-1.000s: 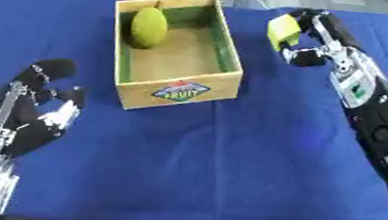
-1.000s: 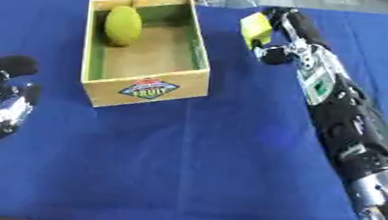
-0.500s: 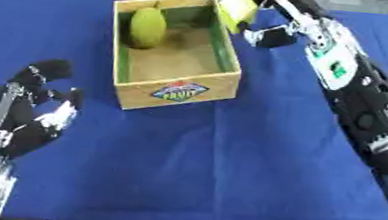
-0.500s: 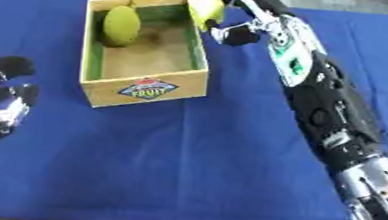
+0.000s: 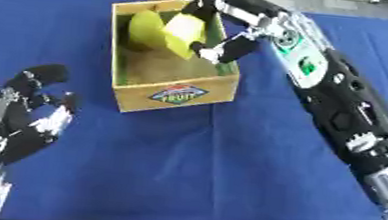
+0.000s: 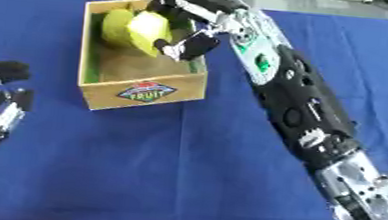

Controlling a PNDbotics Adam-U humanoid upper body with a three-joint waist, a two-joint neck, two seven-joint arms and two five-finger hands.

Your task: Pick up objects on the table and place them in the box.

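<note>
Placing step in hand: right hand point(image 5: 212, 26), fingers and thumb curled round a pale yellow block-shaped object point(image 5: 184, 33), poised over the open top of the light wooden box with green-lined inside and a "FRUIT" label on its front point(image 5: 178, 94). Held inside the box's outline but not yet resting on its floor, as far as can be judged. Just beside the hand, toward the box's far-left corner, a yellow-green round fruit point(image 5: 145, 29), touching or nearly touching the held block.

Next move, probably: lower a little, uncurl the fingers, lift straight up. Worth minding the box wall under the wrist and the fruit close alongside; bare box floor nearer the label side for the drop.

Out past the box wall, plenty of open blue-covered bench point(image 5: 209, 173) for withdrawing. Left hand point(image 5: 26, 117) well apart, lying idle near the lower left corner, fingers spread and relaxed.
</note>
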